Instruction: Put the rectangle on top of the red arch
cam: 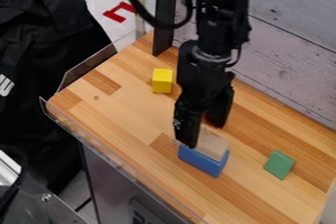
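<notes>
"In the camera view, where's the pincer [204, 134]?"

"It hangs down over the middle of the bench [134, 117]. Its two fingers are spread apart. I can't tell if they touch anything."

"And the rectangle?"

"It could be the blue block [202, 161] or the tan block [212, 144]. The blue one is long. It lies just below the tip of the front finger, on the side near the see-through rim [121, 155]. The tan one is right by that fingertip too, up against the blue one. I can't tell if it sits on top of the blue one or behind it."

"Where's the red arch?"

"There's a bit of dark red [210, 121] behind the pincer, but most of it is hidden. I can't tell if it's an arch."

"So what's in the way?"

"The pincer covers the red bit, and the tan and blue blocks are crowded together under it."

"What else is there?"

"A yellow block [162, 80] near the bench's top corner, close to a black post [164, 16]. A green block [279, 164] is well apart, over by the right end. Black cloth [49, 80] hangs past the left corner."

"Count the blocks!"

"One blue, one tan, one yellow, one green. And one red bit."
</notes>
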`<state>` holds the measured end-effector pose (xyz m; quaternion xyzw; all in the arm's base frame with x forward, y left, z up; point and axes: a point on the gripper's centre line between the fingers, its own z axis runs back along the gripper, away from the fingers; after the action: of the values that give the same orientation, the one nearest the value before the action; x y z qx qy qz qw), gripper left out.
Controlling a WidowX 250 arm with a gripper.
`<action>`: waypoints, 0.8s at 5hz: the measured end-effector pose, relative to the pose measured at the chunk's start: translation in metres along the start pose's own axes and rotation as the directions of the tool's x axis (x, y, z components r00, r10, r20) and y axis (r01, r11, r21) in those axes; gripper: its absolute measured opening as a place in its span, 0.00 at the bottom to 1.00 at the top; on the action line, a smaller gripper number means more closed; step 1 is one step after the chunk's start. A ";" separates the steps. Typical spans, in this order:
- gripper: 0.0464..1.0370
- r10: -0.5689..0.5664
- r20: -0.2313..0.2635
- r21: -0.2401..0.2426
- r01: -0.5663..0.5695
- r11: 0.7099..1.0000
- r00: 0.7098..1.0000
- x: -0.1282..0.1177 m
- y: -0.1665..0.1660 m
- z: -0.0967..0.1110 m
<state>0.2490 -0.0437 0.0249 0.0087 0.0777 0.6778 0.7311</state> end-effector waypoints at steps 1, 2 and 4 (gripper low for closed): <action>0.96 0.055 -0.033 -0.025 -0.056 0.998 0.998 0.003 -0.006 -0.004; 0.96 0.088 -0.051 -0.017 -0.089 0.996 0.995 0.003 -0.008 -0.013; 0.91 0.104 -0.056 -0.002 -0.104 0.995 0.993 0.002 -0.020 -0.022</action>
<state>0.2658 -0.0454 0.0010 -0.0082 0.0957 0.7151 0.6924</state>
